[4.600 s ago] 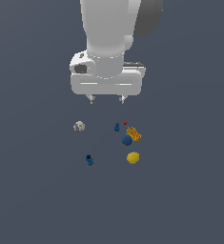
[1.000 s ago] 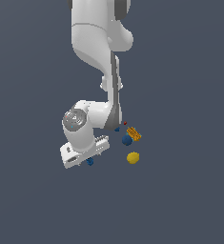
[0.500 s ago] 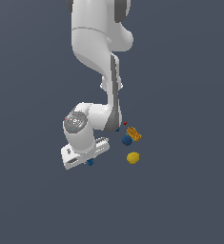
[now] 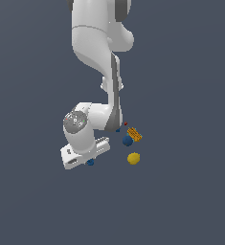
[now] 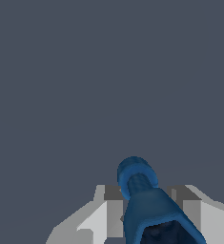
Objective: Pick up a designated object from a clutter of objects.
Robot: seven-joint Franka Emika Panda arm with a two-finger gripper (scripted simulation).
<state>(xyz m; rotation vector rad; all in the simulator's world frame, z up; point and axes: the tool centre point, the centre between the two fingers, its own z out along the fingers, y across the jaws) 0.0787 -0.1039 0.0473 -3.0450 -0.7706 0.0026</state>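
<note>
One Panda arm bends low over the grey desk (image 4: 32,201), its gripper (image 4: 89,160) down on the designated object (image 5: 149,209).

The dark-blue lumpy piece sits between the jaws, which appear to pinch it from both sides, though contact is hard to confirm. Judged risk: its uneven shape could twist or slip out on the lift. The blue ball (image 4: 128,140), orange patterned block (image 4: 134,134) and yellow ball (image 4: 133,158) lie apart toward the exterior view's right, not obstructing.

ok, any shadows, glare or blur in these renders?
Exterior view: flat, even light, no cast shadows under the yellow ball or gripper; small items coarse, pixelated. Wrist view: the dark-blue item fills the foreground, soft-edged and cropped, between grey fingers; no glare.
</note>
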